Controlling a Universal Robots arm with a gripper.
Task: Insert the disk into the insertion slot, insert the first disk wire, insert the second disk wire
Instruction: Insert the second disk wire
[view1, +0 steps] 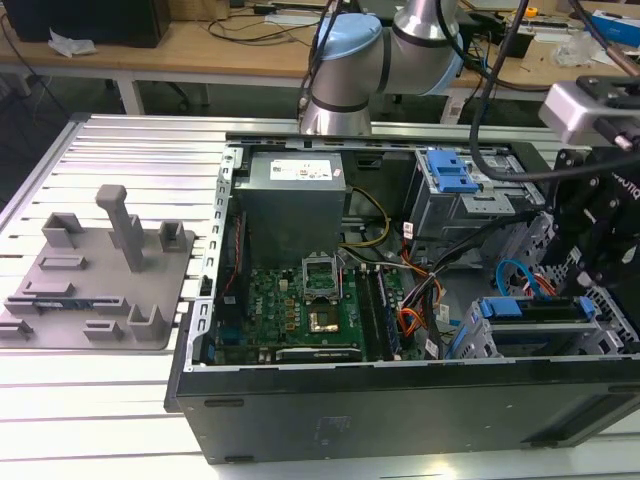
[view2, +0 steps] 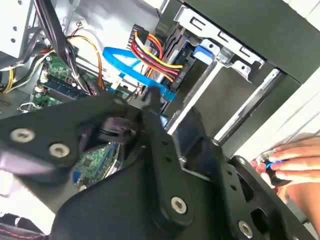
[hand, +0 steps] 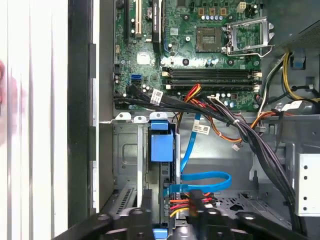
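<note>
The disk (hand: 160, 147), in its blue carrier, sits edge-up inside the grey metal insertion slot (hand: 125, 160). In the exterior view the disk (view1: 530, 308) lies in that slot (view1: 478, 342) at the case's front right corner. A flat blue wire (hand: 202, 176) loops to the disk's rear end. Beside it runs a red, yellow and black wire bundle (hand: 179, 202). My black gripper (view2: 150, 102) is right at the blue wire's connector (view2: 167, 92), close above the disk's rear. The same gripper (hand: 200, 216) overlaps where both wires end, and in the exterior view my gripper (view1: 600, 250) hangs over the cage.
The open case holds a green motherboard (view1: 300, 300), a grey power supply (view1: 295, 200) and a blue-latched grey box (view1: 450, 175). Black cable bundles (hand: 250, 135) cross beside the cage. A person's hand (view2: 285, 162) rests outside the case wall. A grey fixture (view1: 95, 275) lies on the exterior view's left.
</note>
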